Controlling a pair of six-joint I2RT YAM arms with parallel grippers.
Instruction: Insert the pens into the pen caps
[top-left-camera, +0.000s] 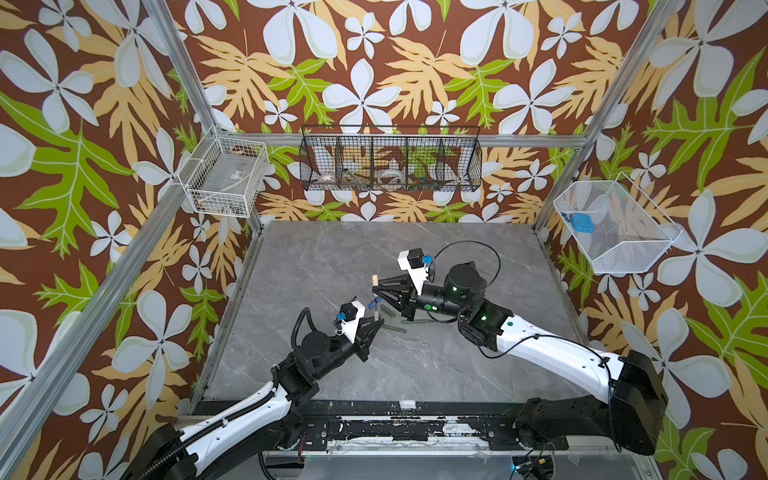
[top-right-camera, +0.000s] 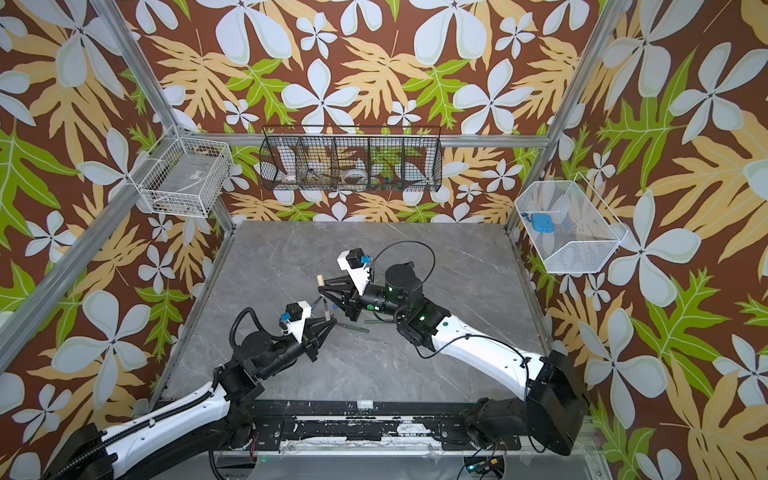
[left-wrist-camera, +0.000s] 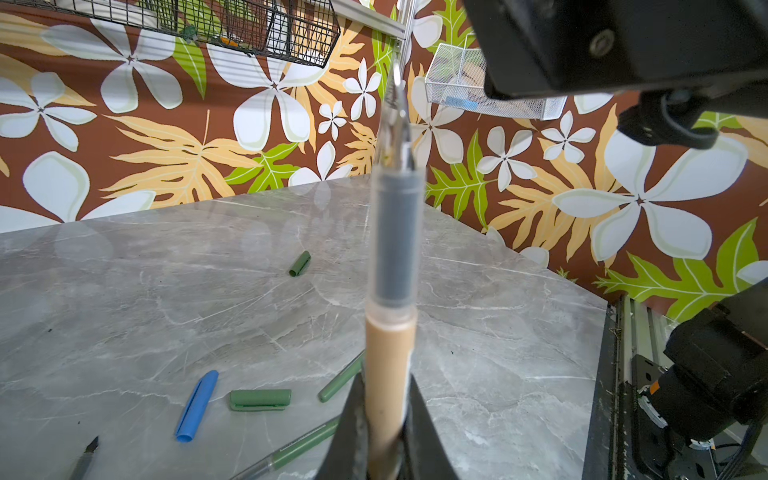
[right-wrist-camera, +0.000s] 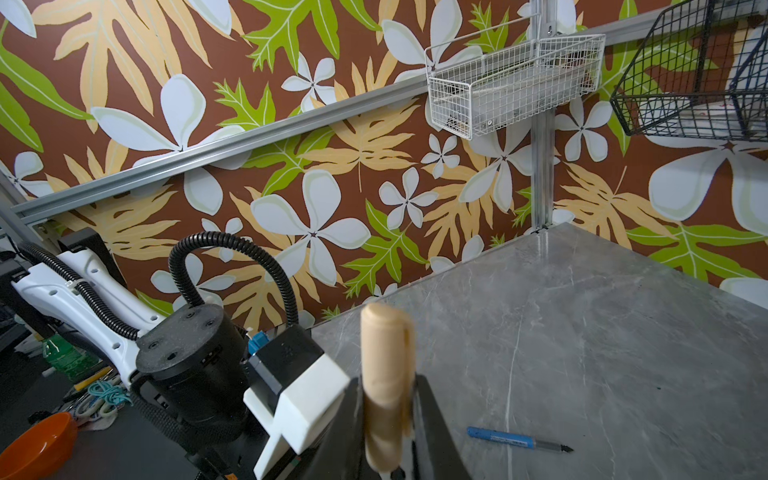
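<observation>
Left claw (left-wrist-camera: 387, 376): clamped tight on the tan pen (left-wrist-camera: 390, 332). It grips the rear of the barrel, so the grey grip section and dark tip stand free ahead of the fingers.
Right claw (right-wrist-camera: 387, 380): closed on the tan cap (right-wrist-camera: 384, 345), jaws parted only by the cap's width. The cap sits crosswise, its rounded closed end sticking out past the fingers.
Why so: you have one half in each claw, both held clear of the table (top-left-camera: 415, 374), so the tip can go into the cap in the air. With the closed end outward, I judge the mouth faces back toward the pen.
Line-up: in both top views the claws meet near the table's middle, with the pen pointing toward the cap. Tip and cap look apart, not yet joined. The mouth itself is hidden from you.
Pens, counted: four. The tan one is in hand. The blue pen (right-wrist-camera: 509, 438) lies on the table. The green pen (left-wrist-camera: 340, 378) is partly behind the fingers holding the tan one, and the second green pen (left-wrist-camera: 301, 444) lies near it.
Caps, counted: four. The tan one is in hand. The blue cap (left-wrist-camera: 197, 405) lies with the green cap (left-wrist-camera: 260, 400) just beside it. The second green cap (left-wrist-camera: 300, 263) lies well apart, farther out.
Progress: no pair joined, by my reading.
Next move: bring the tip squarely to the mouth, because a slight tilt could jam the point on the rim.
</observation>
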